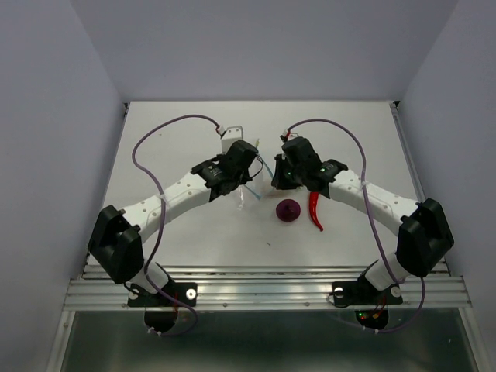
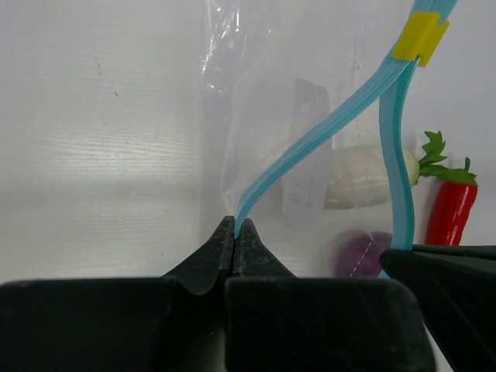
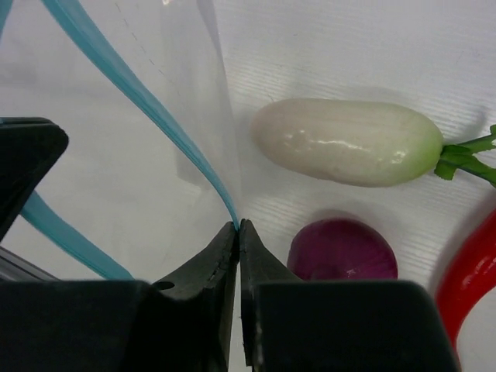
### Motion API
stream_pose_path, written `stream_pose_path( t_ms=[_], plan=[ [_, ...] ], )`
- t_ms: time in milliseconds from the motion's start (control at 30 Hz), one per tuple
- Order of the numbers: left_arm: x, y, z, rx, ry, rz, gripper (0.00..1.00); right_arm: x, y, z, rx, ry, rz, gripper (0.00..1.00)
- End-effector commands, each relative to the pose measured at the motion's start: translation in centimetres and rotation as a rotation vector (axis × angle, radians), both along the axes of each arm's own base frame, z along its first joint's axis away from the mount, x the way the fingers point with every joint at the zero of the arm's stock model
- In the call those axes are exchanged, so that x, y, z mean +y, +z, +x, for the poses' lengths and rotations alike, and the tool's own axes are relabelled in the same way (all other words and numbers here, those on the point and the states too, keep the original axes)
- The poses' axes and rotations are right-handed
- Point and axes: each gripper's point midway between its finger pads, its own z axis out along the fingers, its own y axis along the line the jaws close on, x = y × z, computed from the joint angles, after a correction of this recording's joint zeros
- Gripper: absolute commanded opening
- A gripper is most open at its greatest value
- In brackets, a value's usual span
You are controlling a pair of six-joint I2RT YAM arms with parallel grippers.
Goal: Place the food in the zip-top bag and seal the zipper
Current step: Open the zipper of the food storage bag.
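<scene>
The zip-top bag (image 2: 256, 116) is thin clear plastic, crinkled, with glints along its folds. Its zipper (image 2: 337, 122) is a smooth blue-teal plastic strip, grooved lengthwise and semi-matt, and it carries a yellow plastic tab (image 2: 419, 37). The radish (image 3: 345, 142) has a glossy, waxy white skin with bright highlights. The chili pepper (image 3: 469, 279) is an equally shiny red, and the onion (image 3: 342, 249) is a duller purple with a soft sheen. The left gripper (image 2: 235, 229) and right gripper (image 3: 239, 226) are matt black plastic. The table (image 3: 349, 46) is matt white and finely ridged. A brushed metal rail (image 1: 263, 293) lines its near edge.
</scene>
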Motion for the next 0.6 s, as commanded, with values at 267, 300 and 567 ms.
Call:
stream_pose_path(
  t_ms=[267, 300, 567],
  plan=[
    [-0.5, 0.3, 1.9, -0.024, -0.003, 0.061, 0.0, 2.7, 5.6, -0.3, -0.091, 0.151, 0.15, 0.64],
    [-0.6, 0.2, 1.9, -0.021, -0.005, 0.063, 0.0, 2.8, 5.9, -0.4, -0.098, 0.158, 0.154, 0.65],
    [-0.6, 0.0, 1.9, -0.011, -0.007, 0.072, 0.0, -0.3, 5.4, -1.7, -0.107, 0.092, 0.088, 1.0]
  ],
)
